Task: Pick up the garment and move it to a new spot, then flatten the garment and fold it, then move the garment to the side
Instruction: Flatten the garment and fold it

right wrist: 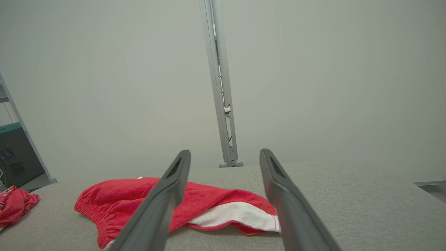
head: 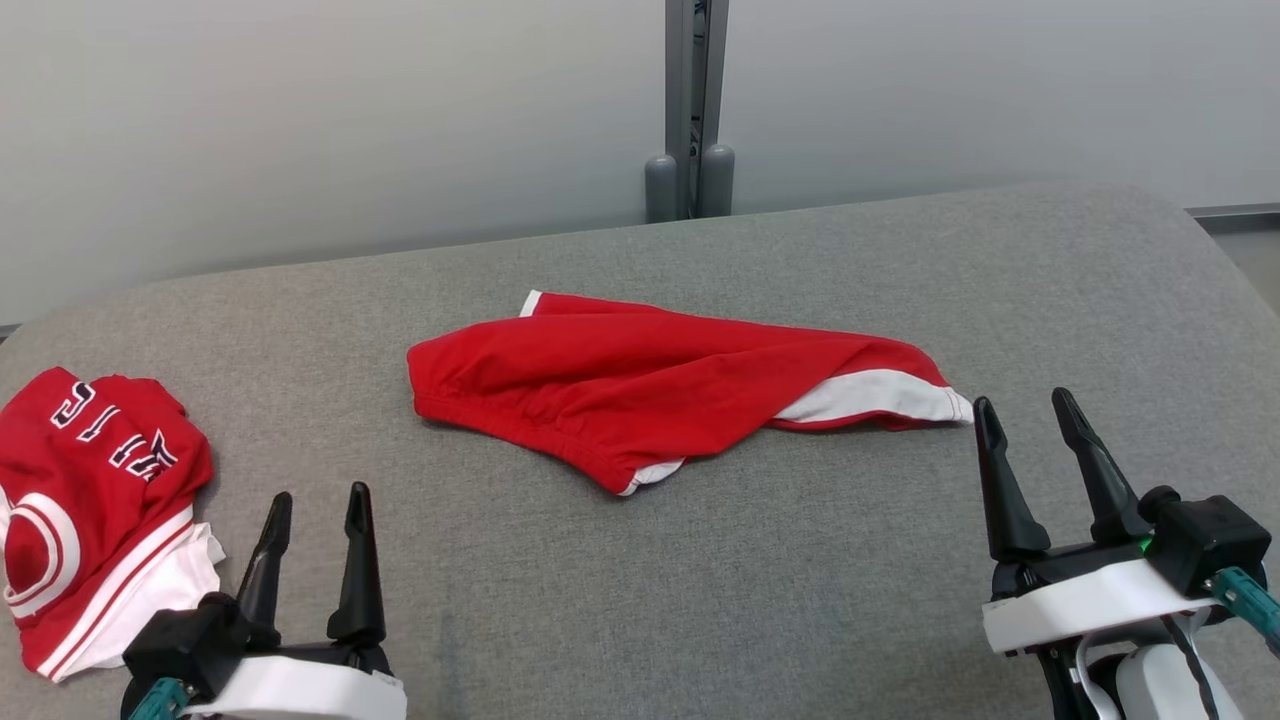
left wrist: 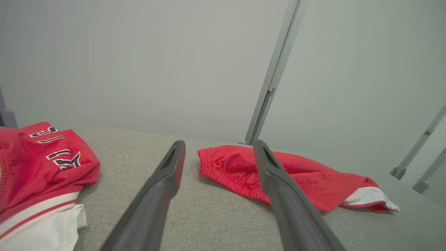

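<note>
The garment (head: 640,380) is a pair of red shorts with white trim, lying crumpled and folded over in the middle of the grey table (head: 800,560). It also shows in the left wrist view (left wrist: 299,174) and the right wrist view (right wrist: 209,205). My left gripper (head: 315,510) hovers open at the lower left, short of the shorts' elastic waistband. At the lower right my right gripper (head: 1030,410) stands open, just right of the white-trimmed leg end. Nothing is between either pair of fingers.
A second red garment (head: 90,500) with white stripes and lettering lies bunched at the table's left edge, close to my left gripper; it also shows in the left wrist view (left wrist: 38,174). A grey post (head: 690,110) stands behind the table against a pale wall.
</note>
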`<state>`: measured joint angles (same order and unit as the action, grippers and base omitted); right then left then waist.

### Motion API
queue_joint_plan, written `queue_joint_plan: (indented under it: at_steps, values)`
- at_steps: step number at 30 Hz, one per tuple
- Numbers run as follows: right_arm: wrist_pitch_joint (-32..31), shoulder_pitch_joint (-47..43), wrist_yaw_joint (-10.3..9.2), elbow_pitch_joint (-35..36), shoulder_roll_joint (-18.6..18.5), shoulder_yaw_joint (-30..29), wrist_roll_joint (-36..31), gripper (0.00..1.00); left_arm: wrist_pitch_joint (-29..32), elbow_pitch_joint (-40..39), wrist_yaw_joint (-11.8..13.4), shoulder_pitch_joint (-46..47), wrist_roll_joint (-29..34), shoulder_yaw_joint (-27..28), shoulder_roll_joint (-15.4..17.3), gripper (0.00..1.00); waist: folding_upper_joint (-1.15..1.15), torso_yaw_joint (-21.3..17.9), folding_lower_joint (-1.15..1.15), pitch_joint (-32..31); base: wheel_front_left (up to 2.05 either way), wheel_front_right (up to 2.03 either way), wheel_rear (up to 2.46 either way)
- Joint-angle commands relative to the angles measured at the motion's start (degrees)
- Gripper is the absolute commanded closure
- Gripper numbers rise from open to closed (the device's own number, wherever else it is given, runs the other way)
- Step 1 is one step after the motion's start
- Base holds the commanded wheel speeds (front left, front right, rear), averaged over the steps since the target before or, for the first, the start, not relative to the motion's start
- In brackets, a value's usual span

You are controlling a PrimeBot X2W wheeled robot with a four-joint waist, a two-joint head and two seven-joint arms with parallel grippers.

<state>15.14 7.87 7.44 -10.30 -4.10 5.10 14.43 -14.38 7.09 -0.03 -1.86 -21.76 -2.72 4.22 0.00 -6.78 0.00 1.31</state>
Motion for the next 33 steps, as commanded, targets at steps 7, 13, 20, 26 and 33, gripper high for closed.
queue_joint_plan:
  at_steps: [7,13,20,26,33]
  values:
    - [0.0,1.1,0.09,0.1,-0.1,-0.1,0.2,0.00,8.0,3.7,-2.3,4.0,-2.2,-3.7,-0.1,0.00,0.00,-0.6,0.00,0.9,0.00,0.00,0.00]
    - [0.0,2.2,0.09,0.2,0.0,0.0,0.3,0.00,17.7,9.2,-4.7,8.1,-3.7,-8.2,0.2,0.00,0.00,-2.5,0.00,1.9,0.00,0.00,0.00]
    - [0.0,3.5,0.09,0.7,0.2,0.1,0.4,0.00,25.1,13.8,-6.5,12.7,-6.0,-12.7,0.4,0.00,0.00,-5.8,0.00,4.2,0.00,0.00,0.00]
    - [0.0,4.5,0.09,1.3,0.3,-0.1,0.3,0.00,26.6,18.1,-7.0,16.9,-6.1,-14.9,1.0,0.00,0.00,-8.5,0.00,6.8,0.00,0.00,0.00]
    - [0.0,5.2,0.09,1.4,0.6,-0.1,0.6,0.00,27.7,22.5,-7.3,20.2,-7.6,-15.4,1.9,0.00,0.00,-11.0,0.00,8.2,0.00,0.00,0.00]
